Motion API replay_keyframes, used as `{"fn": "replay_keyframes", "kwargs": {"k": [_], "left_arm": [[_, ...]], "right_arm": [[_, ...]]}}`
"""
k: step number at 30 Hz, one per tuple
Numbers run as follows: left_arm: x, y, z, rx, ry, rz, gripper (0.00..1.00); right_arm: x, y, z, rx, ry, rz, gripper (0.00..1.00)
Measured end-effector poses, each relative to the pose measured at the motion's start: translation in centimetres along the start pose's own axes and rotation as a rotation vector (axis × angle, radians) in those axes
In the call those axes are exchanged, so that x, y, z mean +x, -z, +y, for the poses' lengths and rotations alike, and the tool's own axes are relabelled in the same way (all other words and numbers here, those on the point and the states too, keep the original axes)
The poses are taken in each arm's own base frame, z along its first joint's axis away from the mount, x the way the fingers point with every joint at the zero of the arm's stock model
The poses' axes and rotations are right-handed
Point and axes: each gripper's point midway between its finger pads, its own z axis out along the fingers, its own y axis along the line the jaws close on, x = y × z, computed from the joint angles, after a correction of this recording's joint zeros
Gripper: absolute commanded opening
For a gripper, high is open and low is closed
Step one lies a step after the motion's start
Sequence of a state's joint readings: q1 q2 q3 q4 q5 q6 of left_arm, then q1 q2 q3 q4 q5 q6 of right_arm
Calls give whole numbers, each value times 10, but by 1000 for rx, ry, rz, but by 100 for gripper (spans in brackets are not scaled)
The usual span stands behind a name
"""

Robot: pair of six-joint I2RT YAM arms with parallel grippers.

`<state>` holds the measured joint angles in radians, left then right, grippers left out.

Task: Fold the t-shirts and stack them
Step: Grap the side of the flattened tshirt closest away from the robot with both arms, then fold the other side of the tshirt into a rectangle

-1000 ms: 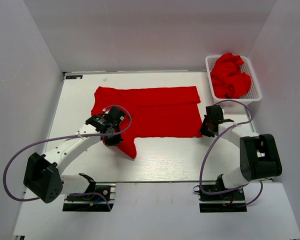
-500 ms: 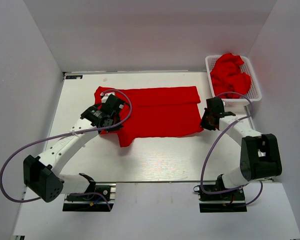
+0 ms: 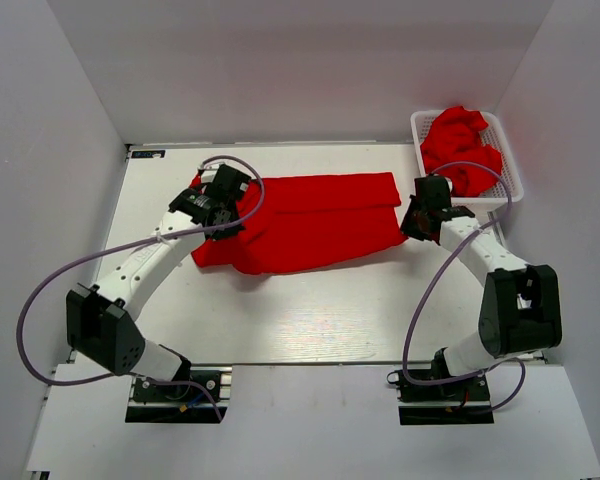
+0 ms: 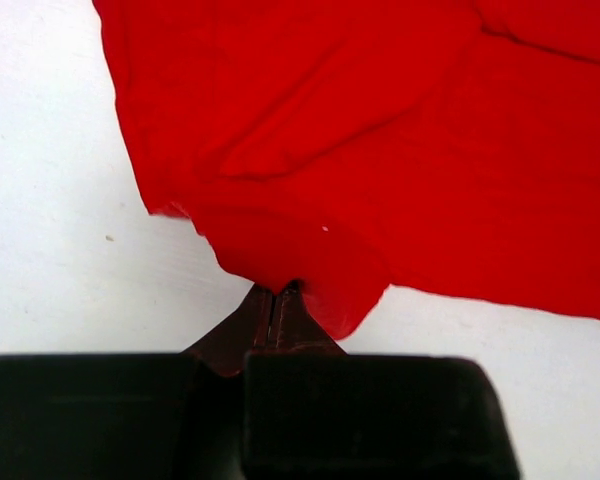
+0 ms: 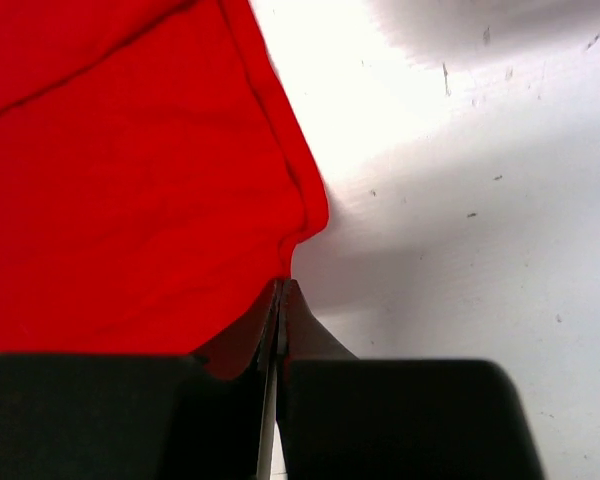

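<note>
I'm seeing the spread t-shirt [image 3: 310, 215] lying across the far middle of the table [image 3: 330, 320] with its near edge lifted, running left to right. The basket [image 3: 508, 192] is sitting at the table's far right corner, just beyond the shirt's right end, with the heaped t-shirts [image 3: 458, 148] resting inside it. My left gripper [image 3: 225, 222] is sitting over the shirt's left end, pinching its near edge there, while my right gripper [image 3: 410, 224] is pinching the right edge, between the shirt and the basket

One red t-shirt [image 3: 310, 215] lies partly folded on the table [image 3: 330, 310]; others [image 3: 460, 150] sit crumpled in the basket [image 3: 418, 135]
</note>
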<state>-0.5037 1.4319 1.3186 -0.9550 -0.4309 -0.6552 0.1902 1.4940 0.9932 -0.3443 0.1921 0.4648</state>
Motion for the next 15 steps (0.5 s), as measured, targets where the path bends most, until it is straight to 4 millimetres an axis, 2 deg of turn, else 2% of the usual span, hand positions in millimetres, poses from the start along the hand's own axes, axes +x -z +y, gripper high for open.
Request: {"fn": "replay_keyframes", "kwargs": {"k": [5, 15], "left_arm": [[-12, -18, 2, -19, -1, 3, 0], [-54, -37, 2, -7, 38, -29, 0]], "right_arm": [[-13, -3, 4, 9, 5, -13, 0], [-35, -16, 12, 28, 22, -22, 0]]}}
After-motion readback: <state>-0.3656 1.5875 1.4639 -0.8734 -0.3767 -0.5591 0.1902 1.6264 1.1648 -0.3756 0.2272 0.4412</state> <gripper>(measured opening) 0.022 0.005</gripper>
